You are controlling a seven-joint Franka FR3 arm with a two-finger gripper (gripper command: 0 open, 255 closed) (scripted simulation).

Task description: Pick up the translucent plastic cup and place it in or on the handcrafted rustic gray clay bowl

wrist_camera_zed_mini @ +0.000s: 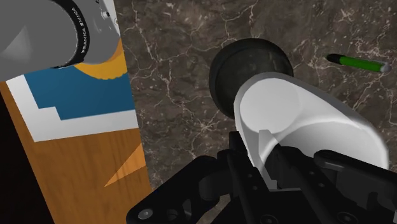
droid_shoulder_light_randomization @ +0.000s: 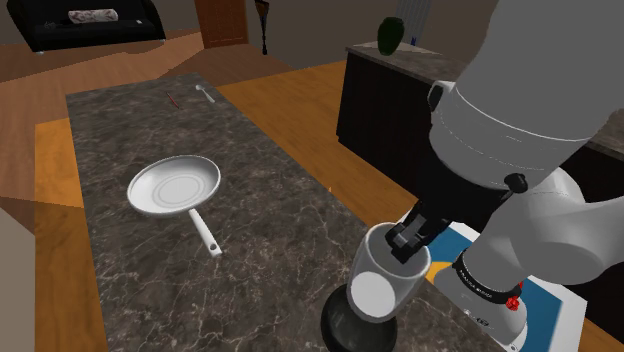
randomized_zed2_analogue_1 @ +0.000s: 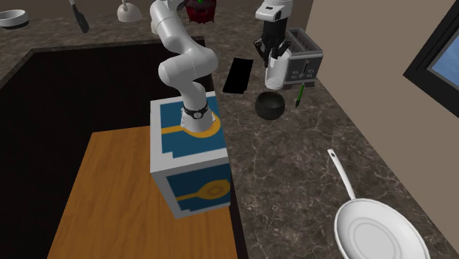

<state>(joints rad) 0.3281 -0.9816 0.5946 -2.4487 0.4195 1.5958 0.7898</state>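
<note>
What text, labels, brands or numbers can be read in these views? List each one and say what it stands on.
White lettering on the black ring at the arm's base: too small and blurred to read.
Stand: a blue, white and yellow pattern, no words.
Cup, bowl, frying pan: no marks.
No other text is legible.

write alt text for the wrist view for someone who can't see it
The black tool grips a white cup by its rim, holding it over a dark round bowl on a dark marbled counter. A green pen lies apart from the bowl, and the blue and white stand sits beside the counter.
</note>
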